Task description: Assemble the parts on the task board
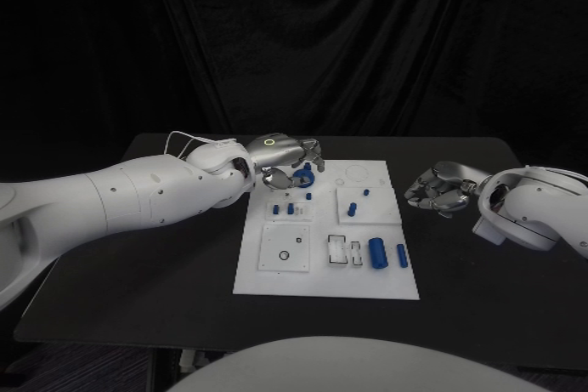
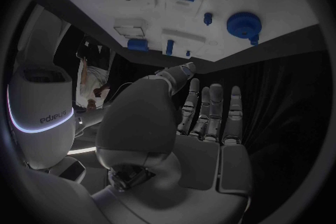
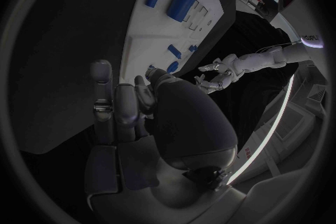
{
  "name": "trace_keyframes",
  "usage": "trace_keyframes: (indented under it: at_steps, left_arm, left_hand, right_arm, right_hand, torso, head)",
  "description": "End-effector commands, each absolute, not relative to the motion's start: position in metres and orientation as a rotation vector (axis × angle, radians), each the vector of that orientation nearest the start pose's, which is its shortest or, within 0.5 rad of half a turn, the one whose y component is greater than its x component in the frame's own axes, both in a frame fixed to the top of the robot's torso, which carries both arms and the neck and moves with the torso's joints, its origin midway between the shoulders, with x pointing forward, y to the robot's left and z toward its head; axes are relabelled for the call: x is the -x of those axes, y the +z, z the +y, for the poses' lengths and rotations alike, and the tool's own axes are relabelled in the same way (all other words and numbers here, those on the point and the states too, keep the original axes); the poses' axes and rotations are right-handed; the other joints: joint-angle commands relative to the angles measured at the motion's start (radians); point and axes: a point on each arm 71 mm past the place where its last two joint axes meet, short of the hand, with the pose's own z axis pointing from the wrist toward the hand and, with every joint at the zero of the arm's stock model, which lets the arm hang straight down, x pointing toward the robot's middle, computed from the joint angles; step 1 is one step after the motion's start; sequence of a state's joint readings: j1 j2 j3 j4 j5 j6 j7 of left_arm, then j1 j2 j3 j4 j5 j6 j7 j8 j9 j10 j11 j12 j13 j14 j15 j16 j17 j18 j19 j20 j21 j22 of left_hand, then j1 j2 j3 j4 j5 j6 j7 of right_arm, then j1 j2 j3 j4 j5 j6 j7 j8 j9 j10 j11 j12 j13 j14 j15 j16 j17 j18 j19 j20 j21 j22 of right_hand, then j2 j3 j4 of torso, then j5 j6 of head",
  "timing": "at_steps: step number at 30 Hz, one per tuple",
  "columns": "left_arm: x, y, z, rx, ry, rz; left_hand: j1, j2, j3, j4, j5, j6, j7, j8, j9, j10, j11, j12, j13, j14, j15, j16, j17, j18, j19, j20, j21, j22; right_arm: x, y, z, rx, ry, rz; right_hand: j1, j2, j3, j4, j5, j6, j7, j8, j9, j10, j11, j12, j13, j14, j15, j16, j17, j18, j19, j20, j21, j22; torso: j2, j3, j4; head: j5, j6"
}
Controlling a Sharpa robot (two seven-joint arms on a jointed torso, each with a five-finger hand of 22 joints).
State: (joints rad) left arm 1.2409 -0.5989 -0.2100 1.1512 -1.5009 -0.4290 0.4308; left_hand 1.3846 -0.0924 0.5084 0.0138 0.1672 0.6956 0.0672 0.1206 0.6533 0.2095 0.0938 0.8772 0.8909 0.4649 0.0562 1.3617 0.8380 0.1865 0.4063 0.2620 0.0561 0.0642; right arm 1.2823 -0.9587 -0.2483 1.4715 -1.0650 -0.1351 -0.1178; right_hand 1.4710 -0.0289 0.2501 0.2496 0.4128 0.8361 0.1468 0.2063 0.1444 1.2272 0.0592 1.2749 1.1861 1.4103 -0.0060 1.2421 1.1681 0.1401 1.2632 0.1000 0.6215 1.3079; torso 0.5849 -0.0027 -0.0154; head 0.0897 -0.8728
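The white task board (image 1: 321, 269) lies in the middle of the black table. A round blue part (image 1: 304, 177) sits near the board's far left corner, with my left hand (image 1: 287, 156) hovering just over it, fingers apart and holding nothing. In the left wrist view the same round part (image 2: 243, 23) lies beyond the straight fingers (image 2: 210, 109). Small blue pegs (image 1: 285, 209) stand mid-board, and one more peg (image 1: 352, 209) is to their right. A thick blue cylinder (image 1: 379, 252) and a slim one (image 1: 402, 255) lie near the front right. My right hand (image 1: 438, 188) hangs off the board's right edge, empty.
A dark rectangular slot (image 1: 337, 249) and a small ring (image 1: 285, 256) mark the board's near half. Bare black table (image 1: 147, 273) surrounds the board on all sides. In the right wrist view my left hand (image 3: 223, 70) reaches over the board (image 3: 143, 39).
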Motion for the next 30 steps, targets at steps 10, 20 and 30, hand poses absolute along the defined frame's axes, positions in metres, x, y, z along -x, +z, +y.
trace_keyframes:
  at_steps: [10,20,30]
  left_arm:
    - [-0.515,-0.202,0.203,0.203,-1.496,1.505]
    - [-0.523,-0.203,0.216,0.799,-1.919,1.472]
    - [-0.531,-0.207,0.218,1.103,-2.061,1.401]
  left_hand:
    - [-0.066,0.011,-0.159,0.173,0.054,-0.248,0.003,-0.076,-0.242,-0.183,-0.045,-0.500,-0.518,-0.412,0.152,-1.108,-0.672,-0.186,1.164,-0.008,1.515,1.507]
    - [-0.159,-0.008,-0.272,0.278,0.057,-0.414,-0.077,-0.081,-0.365,-0.225,-0.139,-0.680,-0.689,-0.464,0.067,-1.254,-0.763,-0.186,1.164,0.041,1.515,1.507]
    - [-0.171,0.064,-0.383,0.278,0.067,-0.224,-0.041,-0.021,-0.270,-0.009,-0.004,-0.328,-0.464,0.072,0.110,-0.695,-0.458,-0.001,-0.406,0.028,-0.056,-0.064]
  right_arm:
    - [-0.472,-0.239,-0.288,-0.203,0.560,2.072]
    - [-0.472,-0.241,-0.287,-0.202,0.559,2.077]
    - [-0.472,-0.242,-0.287,-0.203,0.559,2.080]
  right_hand:
    - [0.000,-0.011,0.006,-0.001,0.007,0.003,0.001,0.004,-0.002,-0.012,0.003,-0.007,-0.007,-0.008,-0.003,-0.008,-0.005,0.019,-0.006,-0.002,-0.010,0.042]
    - [0.002,-0.010,0.009,-0.002,0.008,0.004,0.000,0.005,-0.002,-0.013,0.002,-0.009,-0.009,-0.009,-0.003,-0.010,-0.008,0.019,-0.007,-0.002,-0.014,0.041]
    - [0.003,-0.009,0.012,-0.004,0.008,0.004,0.000,0.005,-0.002,-0.015,0.002,-0.010,-0.011,-0.010,-0.003,-0.011,-0.009,0.019,-0.007,-0.003,-0.016,0.041]
  torso:
    - [-0.001,0.0029,0.0012]
    - [-0.001,0.0070,0.0064]
    - [0.000,0.0050,0.0051]
  head:
    - [0.011,0.000]
    - [0.017,0.000]
    - [0.022,0.000]
